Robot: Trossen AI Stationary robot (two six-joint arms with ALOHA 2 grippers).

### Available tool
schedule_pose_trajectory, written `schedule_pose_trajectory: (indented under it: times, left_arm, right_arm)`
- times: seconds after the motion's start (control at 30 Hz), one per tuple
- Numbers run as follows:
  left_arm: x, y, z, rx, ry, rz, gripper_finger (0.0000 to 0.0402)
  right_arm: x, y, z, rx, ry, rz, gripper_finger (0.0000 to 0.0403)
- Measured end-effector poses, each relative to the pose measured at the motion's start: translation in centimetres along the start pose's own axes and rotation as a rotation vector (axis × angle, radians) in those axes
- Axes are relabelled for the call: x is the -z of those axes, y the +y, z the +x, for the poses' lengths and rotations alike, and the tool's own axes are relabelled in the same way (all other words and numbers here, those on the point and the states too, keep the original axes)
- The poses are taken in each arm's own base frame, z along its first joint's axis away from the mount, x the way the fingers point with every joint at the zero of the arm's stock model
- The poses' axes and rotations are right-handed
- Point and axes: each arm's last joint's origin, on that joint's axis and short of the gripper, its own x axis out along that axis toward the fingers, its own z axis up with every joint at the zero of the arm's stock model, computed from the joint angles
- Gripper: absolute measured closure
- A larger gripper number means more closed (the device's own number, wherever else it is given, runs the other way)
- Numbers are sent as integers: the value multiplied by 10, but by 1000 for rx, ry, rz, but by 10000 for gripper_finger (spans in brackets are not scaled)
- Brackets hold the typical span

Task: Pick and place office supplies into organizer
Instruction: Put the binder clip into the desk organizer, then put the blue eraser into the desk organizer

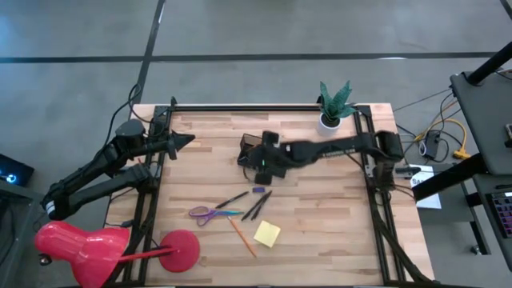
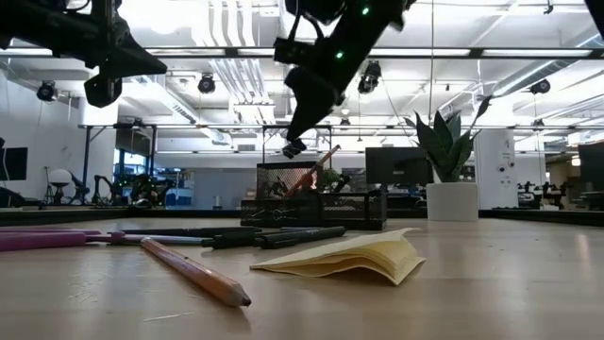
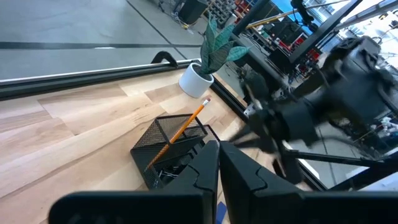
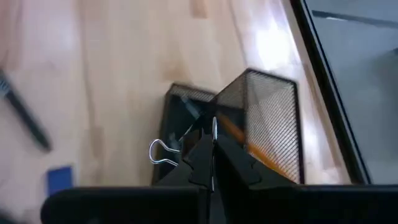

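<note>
In organizer (image 3: 171, 146) cup: pencil (image 3: 186, 124) leaning, tip down.

Honestly can't read a single word, label, brand or number anywhere in these. The sticky pad (image 1: 267, 234) is blank on its face, the pencils and pens show no print I can make out, and the white pot (image 2: 452, 201) has nothing on it. The screens in the room behind the table are dark or too far off to read.
</note>
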Motion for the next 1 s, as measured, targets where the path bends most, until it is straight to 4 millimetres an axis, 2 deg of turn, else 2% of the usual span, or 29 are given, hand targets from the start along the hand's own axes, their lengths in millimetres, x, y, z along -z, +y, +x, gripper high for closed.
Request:
schedule_pose_trajectory:
  times: [0.13, 0.37, 0.53, 0.73, 0.87, 1.0]
  left_arm:
    - [0, 0, 0, 0, -1, 0, 402]
    - [0, 0, 0, -1, 0, 0, 402]
    - [0, 0, 0, -1, 1, 0, 402]
    - [1, 0, 0, -4, 4, -4, 402]
    - [0, 0, 0, -4, 4, -4, 402]
    - [0, 0, 0, -4, 3, -8, 402]
  right_arm:
    - [1, -16, 8, -18, 5, 26, 395]
    - [2, -9, 21, -89, -5, -8, 394]
    - [8, -7, 39, 15, 29, -12, 394]
    - [9, -10, 50, 26, 16, 8, 393]
    - [9, -8, 50, -19, 12, 13, 373]
    - [9, -8, 49, -29, 14, 12, 329]
